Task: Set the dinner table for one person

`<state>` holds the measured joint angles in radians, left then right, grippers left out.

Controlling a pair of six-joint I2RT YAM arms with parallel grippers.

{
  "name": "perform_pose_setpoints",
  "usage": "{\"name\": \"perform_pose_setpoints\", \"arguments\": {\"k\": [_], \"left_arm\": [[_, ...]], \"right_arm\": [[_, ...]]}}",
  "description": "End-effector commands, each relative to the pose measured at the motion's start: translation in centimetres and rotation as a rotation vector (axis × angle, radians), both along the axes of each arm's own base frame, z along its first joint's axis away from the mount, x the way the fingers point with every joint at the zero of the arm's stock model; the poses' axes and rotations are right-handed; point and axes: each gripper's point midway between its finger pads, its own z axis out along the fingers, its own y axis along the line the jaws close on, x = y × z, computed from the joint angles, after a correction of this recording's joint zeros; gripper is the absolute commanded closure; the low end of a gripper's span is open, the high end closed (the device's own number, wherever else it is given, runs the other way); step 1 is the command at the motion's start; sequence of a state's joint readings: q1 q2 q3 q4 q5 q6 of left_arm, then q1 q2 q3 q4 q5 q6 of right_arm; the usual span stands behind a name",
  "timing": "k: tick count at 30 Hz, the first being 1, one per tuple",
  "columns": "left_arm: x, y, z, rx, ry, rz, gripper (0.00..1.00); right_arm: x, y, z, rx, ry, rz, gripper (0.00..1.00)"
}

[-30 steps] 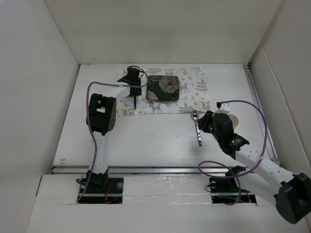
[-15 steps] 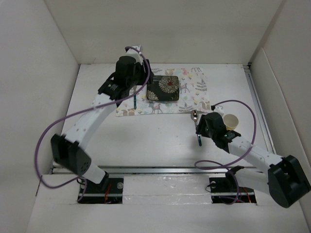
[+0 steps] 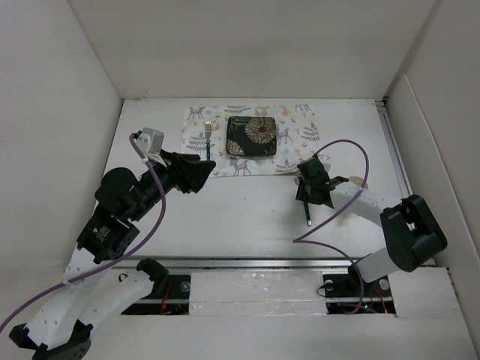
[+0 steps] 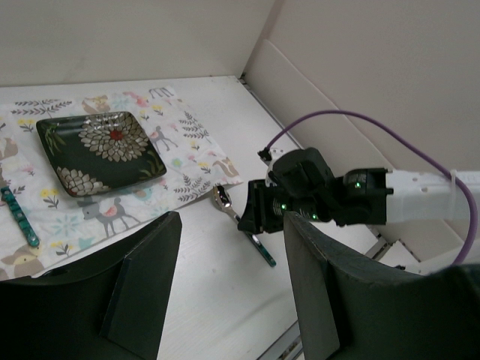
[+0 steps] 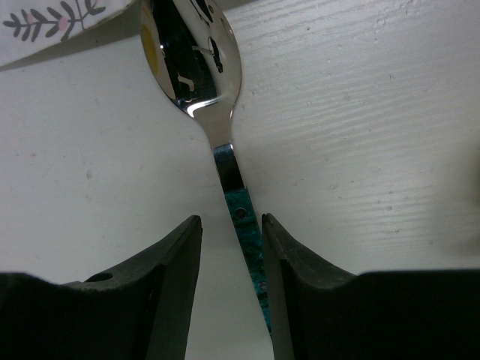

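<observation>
**Spoon in hand's reach, not yet laid in its place**

From where I stand, the work is on the spoon (image 5: 223, 154). It lies on the bare white dinner table (image 3: 225, 217), slanted, with its bowl at the near right corner of the animal-print placemat (image 3: 300, 135) and its teal handle pointing back toward the arms. The right gripper (image 5: 229, 232) is down over that handle with a finger on each side. There is a clear gap on one side, so it straddles the handle and does not clamp it.

The left gripper (image 4: 229, 247) hangs near the mat's left front corner, its fingers spread wide with nothing between them.

On the mat, the dark flowered plate (image 3: 251, 137) sits in the middle, and a teal-handled fork (image 3: 206, 142) lies just left of it. The strip of cloth to the right of the plate is free.

I'd judge the spoon belongs there. The handle is thin and flat against the tabletop, so the fingers must close low and square on it. After a short lift, the spoon needs to be turned straight alongside the plate.
</observation>
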<state>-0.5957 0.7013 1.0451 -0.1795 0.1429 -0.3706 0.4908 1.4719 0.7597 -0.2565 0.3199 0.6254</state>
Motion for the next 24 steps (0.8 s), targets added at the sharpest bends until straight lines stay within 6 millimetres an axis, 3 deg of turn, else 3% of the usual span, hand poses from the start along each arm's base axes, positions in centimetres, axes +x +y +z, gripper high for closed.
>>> {"name": "perform_pose_setpoints", "arguments": {"k": [1, 5, 10, 13, 14, 16, 20, 23, 24], "left_arm": [[-2.3, 0.9, 1.0, -0.012, -0.063, -0.035, 0.46], [-4.7, 3.3, 3.7, -0.040, -0.175, -0.002, 0.45], [-6.0, 4.8, 4.1, -0.084, -0.222, 0.038, 0.45], [-6.2, 6.1, 3.9, -0.094, -0.239, 0.089, 0.44], [-6.4, 6.0, 3.7, -0.097, -0.243, 0.077, 0.44], [-6.2, 7.1, 3.7, -0.110, -0.249, 0.133, 0.43], [-6.3, 7.2, 3.5, -0.113, -0.242, 0.139, 0.43], [-6.0, 6.9, 3.0, -0.107, -0.230, 0.136, 0.43], [-5.9, 6.6, 2.8, -0.102, -0.225, 0.125, 0.43]], "right_arm": [[0.4, -0.4, 0.7, -0.035, 0.026, -0.042, 0.56], [0.0, -0.1, -0.2, -0.093, 0.114, -0.044, 0.55], [-0.7, 0.2, -1.3, -0.150, 0.195, -0.035, 0.55], [-0.7, 0.9, -1.3, -0.176, 0.222, -0.010, 0.64], [-1.0, 1.3, -1.7, -0.183, 0.236, 0.003, 0.74], [-1.2, 1.7, -1.7, -0.185, 0.243, 0.004, 0.79], [-2.4, 2.0, -1.7, -0.173, 0.249, 0.008, 1.00], [-4.4, 1.9, -2.0, -0.167, 0.265, 0.023, 1.00], [-5.2, 2.0, -1.2, -0.163, 0.259, 0.035, 1.00]]}}
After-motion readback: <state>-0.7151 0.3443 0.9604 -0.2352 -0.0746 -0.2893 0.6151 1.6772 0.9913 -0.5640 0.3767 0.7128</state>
